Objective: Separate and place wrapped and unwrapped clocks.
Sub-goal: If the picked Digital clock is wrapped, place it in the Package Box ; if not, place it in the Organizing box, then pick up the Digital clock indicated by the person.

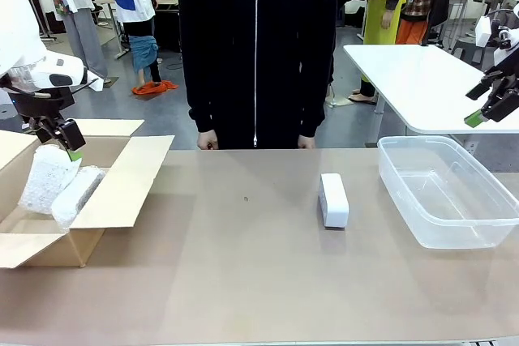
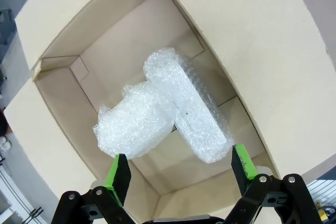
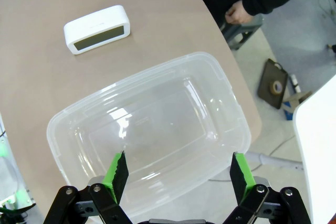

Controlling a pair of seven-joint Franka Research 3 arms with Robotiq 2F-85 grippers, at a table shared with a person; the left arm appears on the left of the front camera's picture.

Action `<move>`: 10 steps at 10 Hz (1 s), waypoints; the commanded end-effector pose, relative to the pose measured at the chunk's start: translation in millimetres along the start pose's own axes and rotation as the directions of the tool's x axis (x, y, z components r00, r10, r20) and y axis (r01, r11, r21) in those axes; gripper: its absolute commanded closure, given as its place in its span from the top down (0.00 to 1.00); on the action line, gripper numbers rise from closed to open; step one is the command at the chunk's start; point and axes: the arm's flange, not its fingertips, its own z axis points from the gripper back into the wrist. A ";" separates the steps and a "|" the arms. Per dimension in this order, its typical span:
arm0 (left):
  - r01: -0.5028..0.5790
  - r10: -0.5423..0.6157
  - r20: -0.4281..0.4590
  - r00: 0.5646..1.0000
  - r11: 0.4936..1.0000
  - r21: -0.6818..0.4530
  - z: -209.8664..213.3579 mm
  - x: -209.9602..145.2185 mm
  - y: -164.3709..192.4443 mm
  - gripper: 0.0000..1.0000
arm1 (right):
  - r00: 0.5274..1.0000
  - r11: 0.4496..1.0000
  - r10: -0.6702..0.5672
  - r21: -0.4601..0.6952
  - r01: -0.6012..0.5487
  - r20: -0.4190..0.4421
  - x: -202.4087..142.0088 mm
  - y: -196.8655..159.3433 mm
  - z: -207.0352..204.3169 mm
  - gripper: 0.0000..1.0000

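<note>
While the left pincer (image 2: 181,167) gapes empty, two wrapped clocks (image 2: 185,103) lie beneath it.

No readable text, labels, brands or numbers in any view. Unwrapped clock (image 3: 96,29): the display face is a flat grey and no digits can be made out on it.

white clock (image 1: 333,200), translucent white bubble-wrap bundles (image 2: 190,114), tan cardboard box (image 1: 123,182), clear bin (image 1: 399,190)
</note>
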 end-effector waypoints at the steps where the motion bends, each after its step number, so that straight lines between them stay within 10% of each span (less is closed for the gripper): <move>1: -0.001 0.001 -0.005 1.000 1.000 0.001 2.5 0.2 0.9 1.00 | 1.000 1.000 0.001 0.007 -0.001 0.013 -1.2 -0.9 -1.4 1.00; 10: 0.000 0.000 0.000 1.000 1.000 0.000 0.0 0.0 0.0 1.00 | 1.000 1.000 0.001 0.007 -0.001 0.013 -1.2 -0.9 -1.4 1.00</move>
